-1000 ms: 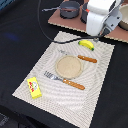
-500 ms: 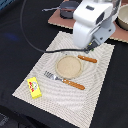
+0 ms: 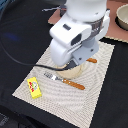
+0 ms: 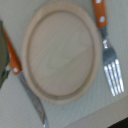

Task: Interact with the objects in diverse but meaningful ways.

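Note:
The yellow rectangular box with red marks (image 3: 34, 87) lies on the pale placemat (image 3: 100, 95), toward the exterior view's left. My arm's white wrist housing (image 3: 77, 35) hangs low over the round tan plate (image 3: 76, 72) and covers most of it. The gripper's fingers are hidden under the housing, so I cannot tell whether they are open or shut. The wrist view looks straight down on the empty plate (image 4: 62, 50). The banana, the red round fruit and the sausage are hidden or out of view.
A wooden-handled fork (image 3: 65, 81) lies on the mat beside the plate, and it also shows in the wrist view (image 4: 112, 70). The knife (image 4: 27, 90) lies on the plate's other side, with its handle end (image 3: 91, 60) showing. A bowl (image 3: 122, 17) stands at the back right. A black cable (image 3: 20, 57) crosses the dark table.
My arm has swung from the back right down over the plate. It now hides the banana and most of the plate and knife.

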